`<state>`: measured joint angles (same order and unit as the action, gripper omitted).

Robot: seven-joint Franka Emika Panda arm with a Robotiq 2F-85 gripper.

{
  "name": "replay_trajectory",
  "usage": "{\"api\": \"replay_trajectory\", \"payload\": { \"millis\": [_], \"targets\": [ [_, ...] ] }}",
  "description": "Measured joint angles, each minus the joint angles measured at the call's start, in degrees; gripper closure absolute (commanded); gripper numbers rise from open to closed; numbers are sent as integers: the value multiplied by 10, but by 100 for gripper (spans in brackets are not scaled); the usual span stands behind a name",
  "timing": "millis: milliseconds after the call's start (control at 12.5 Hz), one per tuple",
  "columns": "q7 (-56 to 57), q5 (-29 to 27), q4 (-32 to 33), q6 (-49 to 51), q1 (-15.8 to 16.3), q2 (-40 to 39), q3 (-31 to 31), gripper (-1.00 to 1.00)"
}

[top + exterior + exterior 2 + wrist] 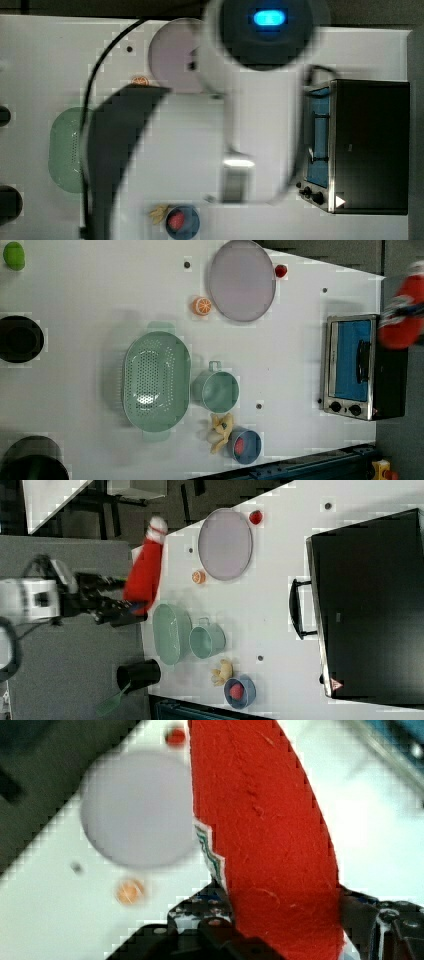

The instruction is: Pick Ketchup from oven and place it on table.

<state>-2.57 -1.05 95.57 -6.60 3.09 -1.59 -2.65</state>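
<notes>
Arm is blocking much of the top view; the ketchup [145, 567] is hidden there. In the left view it is blurring at the frame's right edge, beside the oven [364, 367]. Right view: gripper [122, 600] is pointing straight down at the table, fingers clamping the bottle's lower end, cap pointing up-frame. The bottle is apparently hanging in the air off the table [280, 580], though its height is hard to judge. Oven door is standing closed. White surface is lying open between the colander [156, 382] and the oven.
</notes>
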Motion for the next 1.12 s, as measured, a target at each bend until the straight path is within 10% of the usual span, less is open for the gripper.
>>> {"api": "replay_trajectory", "payload": {
  "millis": [400,720,1120],
  "targets": [
    [2,-2,204,-141,35,-29,4,-29],
    [0,9,323,-272,2,-77,-16,-29],
    [2,5,360,-445,-9,-151,-28,-29]
  ]
}}
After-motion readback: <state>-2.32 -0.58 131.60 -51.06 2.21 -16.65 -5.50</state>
